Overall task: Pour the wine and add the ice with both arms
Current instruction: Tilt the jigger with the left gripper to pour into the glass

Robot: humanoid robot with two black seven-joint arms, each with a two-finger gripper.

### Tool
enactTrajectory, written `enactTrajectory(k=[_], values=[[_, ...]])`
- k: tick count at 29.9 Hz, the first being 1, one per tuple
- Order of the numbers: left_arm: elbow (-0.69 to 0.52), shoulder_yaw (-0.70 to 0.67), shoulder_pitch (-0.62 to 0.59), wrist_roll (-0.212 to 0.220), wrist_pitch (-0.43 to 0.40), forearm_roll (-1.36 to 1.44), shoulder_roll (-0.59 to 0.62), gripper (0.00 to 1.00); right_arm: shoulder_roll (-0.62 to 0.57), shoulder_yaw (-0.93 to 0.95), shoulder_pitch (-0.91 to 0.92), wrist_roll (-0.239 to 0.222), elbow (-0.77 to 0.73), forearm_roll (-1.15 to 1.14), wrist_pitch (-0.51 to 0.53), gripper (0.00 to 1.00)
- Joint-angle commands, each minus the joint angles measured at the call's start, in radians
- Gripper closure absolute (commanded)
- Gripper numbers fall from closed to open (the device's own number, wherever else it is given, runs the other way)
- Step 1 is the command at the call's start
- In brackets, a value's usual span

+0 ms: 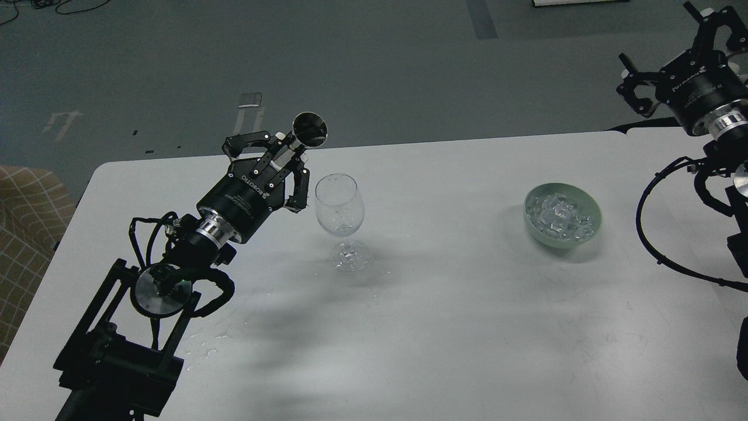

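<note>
My left gripper has its jaws closed on a small metal cup, held up at about 11 o'clock from the glass. The cup's long axis lies tilted, running from my wrist up toward 1 o'clock, and its open mouth faces almost straight at my camera, so I see into a dark, shiny interior. I cannot tell whether any liquid is in it. The glass stands upright on the tabletop, stem vertical, bowl just right of my jaws and looking empty but for droplets.

The ice sits heaped in a pale green bowl, well apart from the glass at its 3 o'clock. My right gripper hangs high beyond the tabletop's far right corner, at about 1 o'clock from the bowl, jaws spread wide and holding nothing.

Risks as I judge them: the cup's mouth is not over the glass rim, so tipping it further from here would spill onto the tabletop. My left fingers are very near the glass bowl; a sideways nudge could topple it, as it is tall on a narrow foot. There are water spots on the tabletop near my left arm, so the foot may slide. The ice is slick and small, and could slip from the right jaws.
</note>
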Motion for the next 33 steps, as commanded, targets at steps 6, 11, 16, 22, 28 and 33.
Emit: enactTrajectory(k=[6,11,16,22,28,33], values=[[0.005,-0.001,0.001,-0.005,-0.025,0.054,0.032,1.0,-0.001,0.0,0.002,0.0,0.002,0.0,0.0,0.0],[0.002,0.001,-0.011,-0.005,-0.031,0.1,0.038,1.0,0.001,0.0,0.0,0.0,0.002,0.0,0.0,0.0],[0.007,0.001,-0.008,-0.006,-0.065,0.17,0.044,1.0,0.001,0.0,0.002,0.0,0.002,0.0,0.0,0.0],[0.007,0.001,-0.006,-0.009,-0.095,0.259,0.043,1.0,0.001,0.0,0.002,0.0,0.002,0.0,0.0,0.0],[0.007,0.001,-0.006,-0.011,-0.123,0.305,0.041,1.0,0.001,0.0,0.002,0.0,0.002,0.002,0.001,0.0],[0.007,0.001,-0.012,-0.012,-0.131,0.37,0.044,1.0,0.001,0.0,0.002,0.0,0.002,0.002,0.001,0.0]])
